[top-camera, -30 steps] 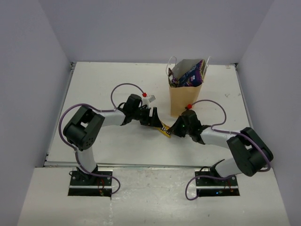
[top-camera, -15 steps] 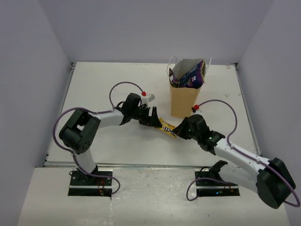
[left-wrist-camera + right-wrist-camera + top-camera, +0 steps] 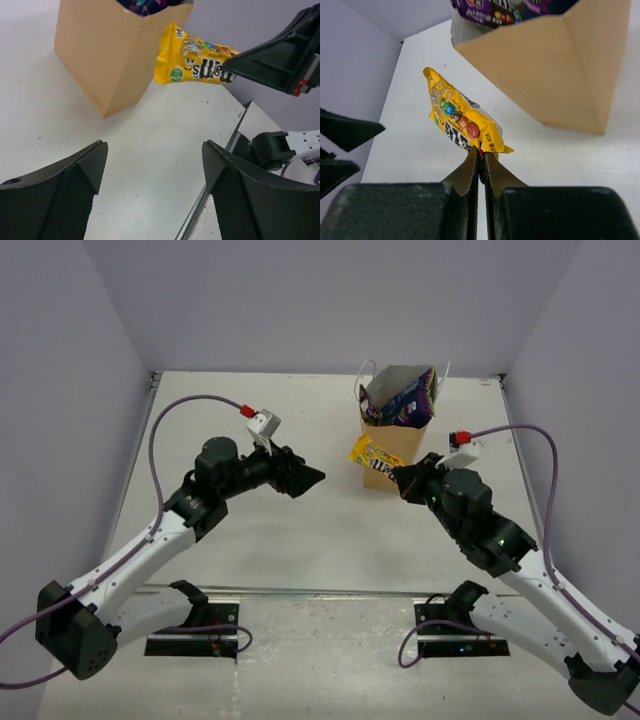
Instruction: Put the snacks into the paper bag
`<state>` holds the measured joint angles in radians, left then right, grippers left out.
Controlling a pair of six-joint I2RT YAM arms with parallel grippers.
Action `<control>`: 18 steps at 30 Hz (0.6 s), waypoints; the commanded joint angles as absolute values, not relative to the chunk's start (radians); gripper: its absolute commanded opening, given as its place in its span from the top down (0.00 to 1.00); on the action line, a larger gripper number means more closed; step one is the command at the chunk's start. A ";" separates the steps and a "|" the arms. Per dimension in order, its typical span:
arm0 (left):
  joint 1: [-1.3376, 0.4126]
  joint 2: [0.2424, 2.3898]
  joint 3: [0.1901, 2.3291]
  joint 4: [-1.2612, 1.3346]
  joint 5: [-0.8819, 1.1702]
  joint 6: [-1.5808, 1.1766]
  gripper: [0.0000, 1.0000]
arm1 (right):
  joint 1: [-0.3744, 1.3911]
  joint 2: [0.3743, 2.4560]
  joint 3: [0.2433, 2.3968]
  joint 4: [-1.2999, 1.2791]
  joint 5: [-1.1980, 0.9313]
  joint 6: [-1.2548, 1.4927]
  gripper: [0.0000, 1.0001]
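The right pincer (image 3: pixel 481 155) is clenched on the yellow M&M's pack (image 3: pixel 460 120). Its 2 fingers are pressed together on the crimped seam at one end. The rest of the pack sticks out past the fingertips, in the air above the desk (image 3: pixel 300 530).

The pack is outside the paper bag (image 3: pixel 412 445), near the bag's front face and below its rim. In the right wrist view a strip of white desk shows between pack and bag. In the left wrist view the pack's edge overlaps the bag's corner, so I cannot tell how close they really are.

The paper bag stands upright toward the far side of the desk, right of centre, with its mouth open. The large purple chip bag (image 3: pixel 405 400) pokes out of the top. Darker wrappers lie beside it inside, too crowded to tell apart. Thin white cord handles (image 3: pixel 362 375) stick up from the rim.

The left pincer (image 3: pixel 154 147) is released, with its 2 fingers spread wide and nothing between them. It hovers over bare desk to the left of the bag, pointing toward the pack and the right pincer but well apart from both.
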<state>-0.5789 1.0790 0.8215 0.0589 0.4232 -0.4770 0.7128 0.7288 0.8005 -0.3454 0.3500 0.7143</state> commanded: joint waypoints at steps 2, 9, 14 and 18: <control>-0.583 0.976 0.782 0.077 0.396 -0.440 0.18 | 0.716 0.775 0.957 -0.328 0.510 0.603 1.00; -0.584 0.916 0.741 0.069 0.406 -0.423 0.18 | 0.687 0.914 1.162 -0.334 0.710 0.483 1.00; -0.583 0.900 0.724 0.072 0.422 -0.414 0.17 | 0.663 1.044 1.271 -0.334 0.794 0.414 1.00; -0.583 0.896 0.718 0.075 0.420 -0.411 0.17 | 0.631 1.176 1.388 -0.334 0.844 0.362 1.00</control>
<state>-0.5793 0.9184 0.7216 0.0509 0.4149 -0.4412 0.6510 1.0946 1.2987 -0.3485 0.7494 0.4362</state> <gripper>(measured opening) 0.824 0.021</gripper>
